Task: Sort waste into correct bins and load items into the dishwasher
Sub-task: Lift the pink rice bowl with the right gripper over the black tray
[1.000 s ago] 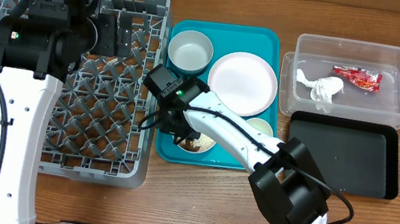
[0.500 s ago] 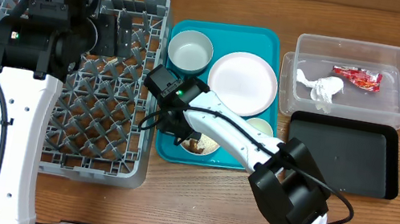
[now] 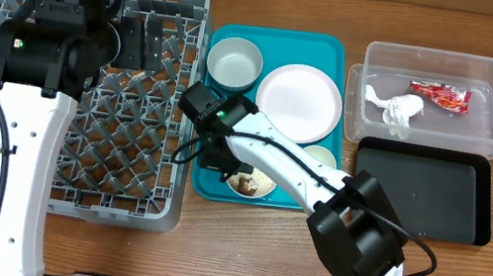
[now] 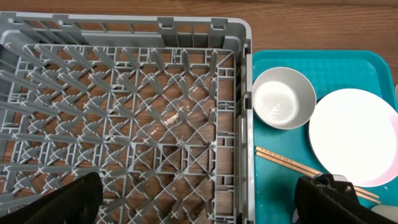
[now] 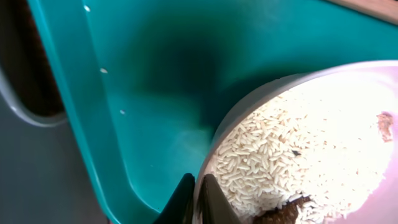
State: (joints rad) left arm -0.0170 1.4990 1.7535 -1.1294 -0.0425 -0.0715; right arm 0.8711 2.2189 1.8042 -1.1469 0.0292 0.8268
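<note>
Rice (image 5: 267, 155) lies in the pinkish-white bowl (image 3: 254, 183) at the near edge of the teal tray (image 5: 155, 93), so we judge the right gripper (image 5: 198, 196) pinches its rim, one finger inside and one outside, to lift it and tip the waste out. The right arm reaches low across the tray, wrist pitched down. The left gripper (image 4: 199, 190) hovers above the dish rack (image 4: 124, 124), jaws spread, holding nothing.

Dish rack (image 4: 124, 25) and teal tray (image 4: 348, 65) are shared by the downward overhead and left-wrist views; the right-wrist view is set close.
</note>
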